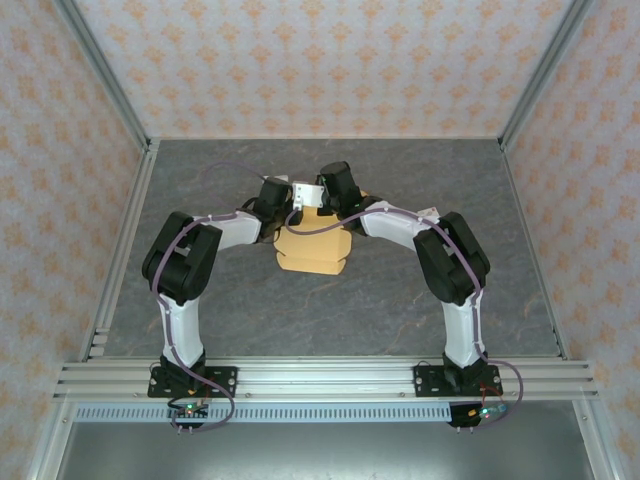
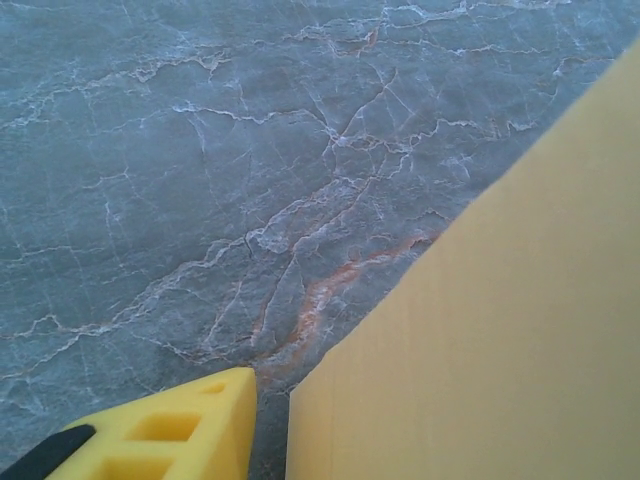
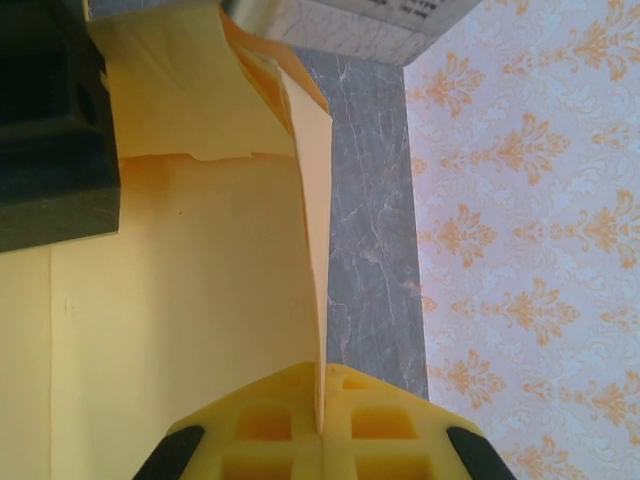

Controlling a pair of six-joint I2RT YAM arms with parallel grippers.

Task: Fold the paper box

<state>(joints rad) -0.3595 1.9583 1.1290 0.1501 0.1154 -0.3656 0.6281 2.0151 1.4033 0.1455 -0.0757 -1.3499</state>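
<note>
One paper box (image 1: 313, 252) of thin, smooth, light orange-tan cardboard is lying near the middle of the grey, marble-veined surface (image 1: 400, 300), between the two arms, which are meeting over its far end. Its near end, with rounded corners and a stepped edge, is pointing toward the arm bases. Its far end is lying hidden under the wrists, so its long axis cannot be told. In the right wrist view, the two right fingers (image 3: 260, 430), yellow moulded blocks with square hollow cells, are pressing together on the edge of one upright cardboard flap, which is running away from them as a thin, slightly wavy sheet beside a broad flat panel. Beyond it, one wall (image 3: 520, 250) with an orange floral pattern is rising. In the left wrist view, one of the left fingers (image 2: 170, 435) is showing, also yellow and cellular, and it is standing just beside a straight-edged flat panel of the box without touching it. These fingers are partly open.
</note>
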